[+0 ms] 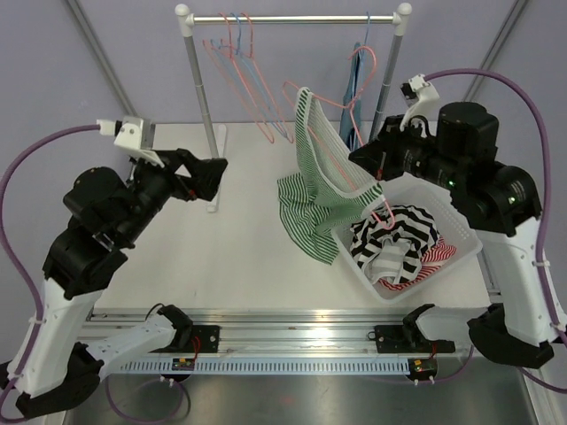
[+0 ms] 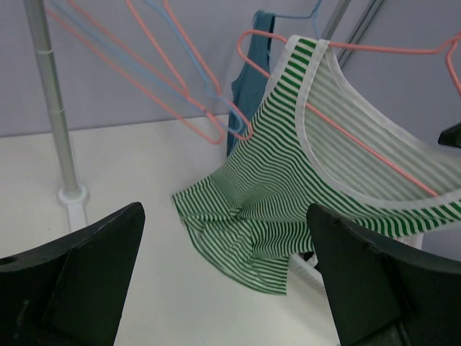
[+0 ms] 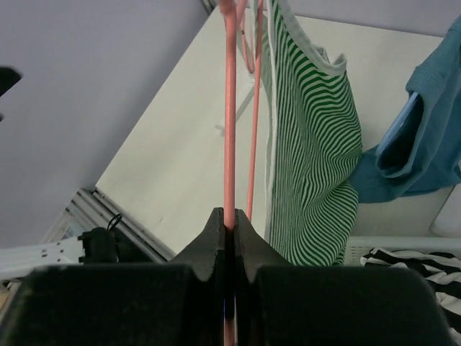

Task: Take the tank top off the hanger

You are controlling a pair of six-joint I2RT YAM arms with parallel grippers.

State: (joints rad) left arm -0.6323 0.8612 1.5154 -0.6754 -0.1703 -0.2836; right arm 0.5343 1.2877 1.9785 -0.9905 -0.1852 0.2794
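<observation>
The pink hanger [image 3: 229, 108] is clamped by the right end effector [image 3: 229, 216] and held raised, so that the green striped tank top [image 1: 310, 190] drapes from it onto the table [image 1: 221, 257]. The left end effector [image 1: 215, 177], jaws wide apart, is aimed at the fabric, presumably for pulling.

We mark open desk [image 1: 239, 257] between the rack post [image 1: 198, 88] near the far edge and the draped tank top [image 1: 306, 208]; the basket [image 1: 445, 271] closes off the right edge beyond it.
</observation>
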